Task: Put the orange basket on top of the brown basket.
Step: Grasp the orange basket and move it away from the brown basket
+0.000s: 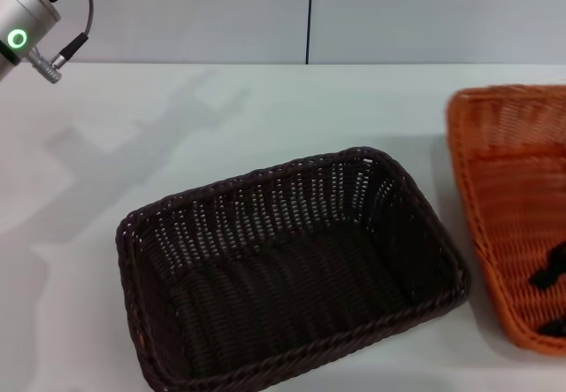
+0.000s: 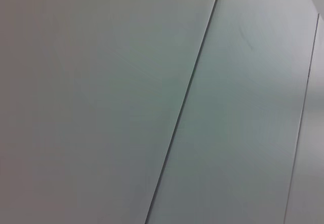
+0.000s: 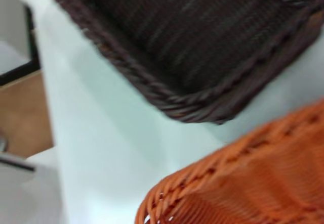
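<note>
Dark brown wicker fills the middle of the head view: the brown basket sits on the white table, turned at an angle, open side up and with nothing in it. Braided rim runs all round; slanted open-weave walls.

Orange basket is at the right edge of the head view, partly cut off by the picture's border. It looks tilted, its near corner low and its inner floor facing the camera. It lies just beside the brown basket's right end, with a strip of table showing between them. It is not on top of the brown basket.

Black shapes show inside the orange basket near the right edge, likely parts of the right gripper. The fingers are wide apart, and they do not grasp the weave.

Right wrist view: orange rim close to the lens, brown basket's corner beyond it, white table between the two. No fingers of that arm show here.

Left arm is raised at the upper left corner of the head view, silver link with a green ring light. Its gripper is out of sight. Left wrist view shows only a pale grey panelled wall.
</note>
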Motion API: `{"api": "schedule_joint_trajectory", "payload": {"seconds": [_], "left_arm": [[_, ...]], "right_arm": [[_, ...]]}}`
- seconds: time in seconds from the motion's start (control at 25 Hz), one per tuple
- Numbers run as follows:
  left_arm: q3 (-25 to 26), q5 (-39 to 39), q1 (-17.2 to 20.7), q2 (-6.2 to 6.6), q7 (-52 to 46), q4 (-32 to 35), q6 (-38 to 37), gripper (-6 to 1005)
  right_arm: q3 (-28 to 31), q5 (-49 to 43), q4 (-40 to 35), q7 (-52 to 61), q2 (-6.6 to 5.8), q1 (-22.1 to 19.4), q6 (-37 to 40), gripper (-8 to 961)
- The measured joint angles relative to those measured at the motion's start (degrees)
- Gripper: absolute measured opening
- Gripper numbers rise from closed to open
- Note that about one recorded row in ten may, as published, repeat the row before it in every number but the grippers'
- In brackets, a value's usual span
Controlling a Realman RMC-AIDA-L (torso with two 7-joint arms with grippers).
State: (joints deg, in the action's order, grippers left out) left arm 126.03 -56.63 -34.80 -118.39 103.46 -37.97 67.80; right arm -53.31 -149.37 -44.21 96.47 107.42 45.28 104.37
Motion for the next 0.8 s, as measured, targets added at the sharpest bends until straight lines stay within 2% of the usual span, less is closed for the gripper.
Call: {"api": "schedule_joint_trajectory", "payload": {"seconds": [0.12, 0.2, 0.32, 0.36, 0.48, 0.52, 0.56, 0.8], "left_arm": [[0.0, 0.11, -0.15, -0.04, -0.01, 0.0, -0.25, 863], [0.0, 0.16, -0.2, -0.04, -0.01, 0.0, -0.34, 864], [0.0, 0.22, -0.42, -0.02, -0.01, 0.0, -0.58, 864], [0.0, 0.22, -0.44, 0.0, -0.02, 0.0, -0.6, 864], [0.09, 0.22, -0.54, 0.11, -0.02, -0.03, -0.64, 864], [0.21, 0.22, -0.55, 0.12, -0.02, -0.04, -0.65, 864], [0.41, 0.22, -0.57, 0.12, -0.02, -0.04, -0.65, 864], [0.82, 0.22, -0.58, 0.16, -0.02, 0.0, -1.2, 864]], "right_arm": [[-3.34, -0.05, -0.24, -0.33, 1.28, 0.59, 2.01, 799], [-3.9, -0.05, -0.3, -0.53, 1.65, 0.73, 2.64, 799], [-4.97, 0.03, 0.11, -2.5, 3.27, 2.07, 5.81, 798], [-4.97, 0.03, 0.11, -2.5, 3.27, 2.07, 5.81, 798], [-6.29, 0.18, 0.21, -3.24, 4.47, 3.22, 8.6, 798], [-6.86, 0.31, -0.05, -3.5, 5.2, 3.91, 10.53, 798], [-6.86, 0.31, -0.05, -3.5, 5.2, 3.91, 10.53, 798], [-8.01, 0.43, 0.36, -5.12, 7.03, 6.53, 15.75, 798]]}}
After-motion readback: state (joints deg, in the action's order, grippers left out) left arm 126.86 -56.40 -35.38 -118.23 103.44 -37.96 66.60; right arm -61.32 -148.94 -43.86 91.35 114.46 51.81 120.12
